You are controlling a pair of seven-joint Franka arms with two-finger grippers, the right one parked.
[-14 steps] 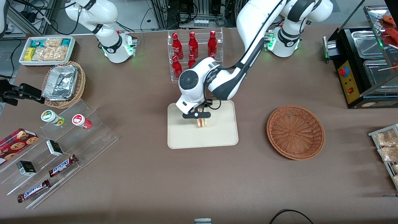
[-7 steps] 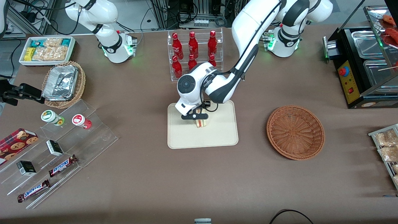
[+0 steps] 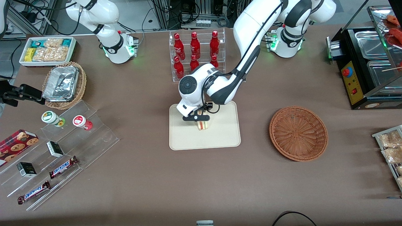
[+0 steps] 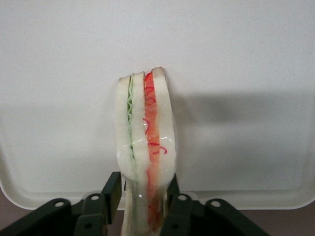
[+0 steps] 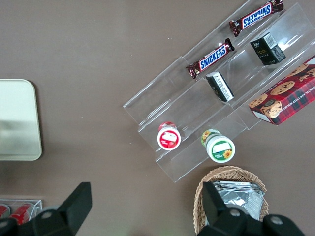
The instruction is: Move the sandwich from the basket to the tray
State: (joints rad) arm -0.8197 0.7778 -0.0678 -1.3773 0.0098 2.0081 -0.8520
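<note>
The sandwich point(image 3: 203, 125) is a white bread wedge with pink-orange and green filling. It stands on edge on the cream-beige tray point(image 3: 188, 138), at its middle. My left gripper point(image 3: 201, 121) is right above it, shut on the sandwich's upper end. In the left wrist view the two black fingers point(image 4: 112, 192) pinch the sandwich point(image 4: 145, 147), whose lower edge meets the tray surface point(image 4: 236, 49). The reddish-brown basket point(image 3: 298, 133) holds nothing and sits beside the tray, toward the working arm's end of the table. A tray corner shows in the right wrist view point(image 5: 17, 118).
A clear rack of red bottles point(image 3: 196, 53) stands just farther from the camera than the tray, close to my arm. An acrylic stand with snacks point(image 3: 62, 150), a pale wicker basket with foil point(image 3: 64, 83) and a white bin point(image 3: 47, 50) lie toward the parked arm's end. A black appliance point(image 3: 367, 69) lies toward the working arm's end.
My gripper came down a little with the sandwich and shifted slightly toward the parked arm's end. The sandwich now rests on the tray.
</note>
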